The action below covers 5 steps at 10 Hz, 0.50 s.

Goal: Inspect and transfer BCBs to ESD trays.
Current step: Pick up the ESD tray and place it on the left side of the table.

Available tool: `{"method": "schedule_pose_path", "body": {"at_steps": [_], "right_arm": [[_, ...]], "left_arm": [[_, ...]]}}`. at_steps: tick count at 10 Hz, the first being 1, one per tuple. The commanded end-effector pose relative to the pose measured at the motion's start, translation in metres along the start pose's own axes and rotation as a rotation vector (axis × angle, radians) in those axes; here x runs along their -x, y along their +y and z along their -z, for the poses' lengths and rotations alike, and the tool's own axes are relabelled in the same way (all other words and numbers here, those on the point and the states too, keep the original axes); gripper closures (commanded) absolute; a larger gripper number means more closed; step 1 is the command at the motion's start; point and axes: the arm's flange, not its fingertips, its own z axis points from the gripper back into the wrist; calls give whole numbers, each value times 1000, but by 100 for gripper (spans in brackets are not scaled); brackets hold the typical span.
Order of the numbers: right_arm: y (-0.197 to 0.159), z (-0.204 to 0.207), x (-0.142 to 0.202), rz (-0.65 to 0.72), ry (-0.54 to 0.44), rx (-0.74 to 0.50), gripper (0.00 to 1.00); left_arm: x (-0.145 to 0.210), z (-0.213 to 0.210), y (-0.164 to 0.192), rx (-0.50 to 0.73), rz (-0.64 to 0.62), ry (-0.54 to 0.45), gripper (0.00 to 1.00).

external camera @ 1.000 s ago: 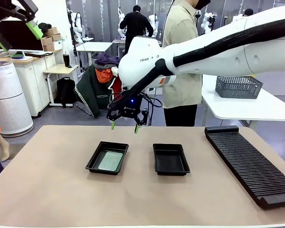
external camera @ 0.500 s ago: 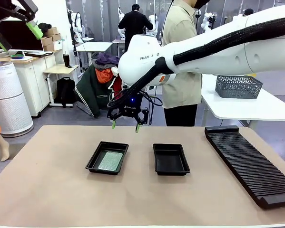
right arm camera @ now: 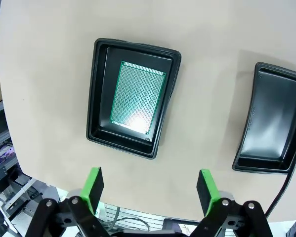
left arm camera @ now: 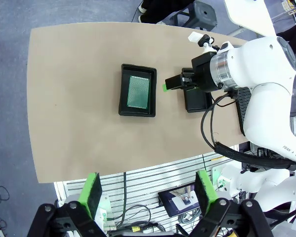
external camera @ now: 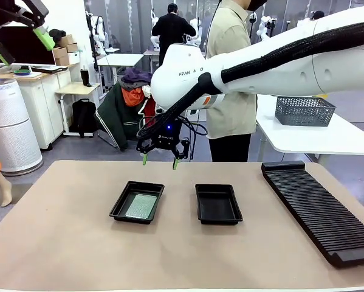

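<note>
One BCB [right arm camera: 138, 96] lies flat on the floor of the left ESD tray [external camera: 119, 204]. It is a thin green board with rows of tiny dots all over it, and light shines off one end. It takes up most of the tray floor, with a black strip showing all around it. The right ESD tray [external camera: 218, 207] sits just beside the first one, a small gap apart, and has nothing in it. Both trays are shallow, black and smooth, with sloped walls and round corners. They rest near the middle of the tan tabletop [external camera: 60, 243]. The right end effector [external camera: 160, 163] hangs in the air above the far side of the left ESD tray, with its green fingertips pointing down. Its fingers are spread wide apart and it holds nothing. The fat white right arm reaches across from the right side, with a black hose running along it. The left end effector [external camera: 22, 45] is up high at the far left, away from the trays. Its fingers are spread wide too and it holds nothing. A long black ribbed rack [external camera: 321, 207] lies on the right side of the tabletop. A person [external camera: 230, 91] in a pale shirt stands at the far side.
</note>
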Motion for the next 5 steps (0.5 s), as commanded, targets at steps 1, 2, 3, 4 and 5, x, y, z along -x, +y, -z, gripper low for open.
{"method": "schedule_pose_path", "body": {"at_steps": [1,2,3,4,5], "right_arm": [[0,1,0,-10,-6,-3,0],[0,1,0,-10,-6,-3,0],[0,1,0,-10,-6,-3,0],[0,1,0,-10,-6,-3,0],[0,1,0,-10,-6,-3,0]], "left_arm": [[0,1,1,2,0,2,0],[0,1,1,2,0,2,0],[0,1,1,2,0,2,0],[0,1,1,2,0,2,0],[0,1,1,2,0,2,0]]}}
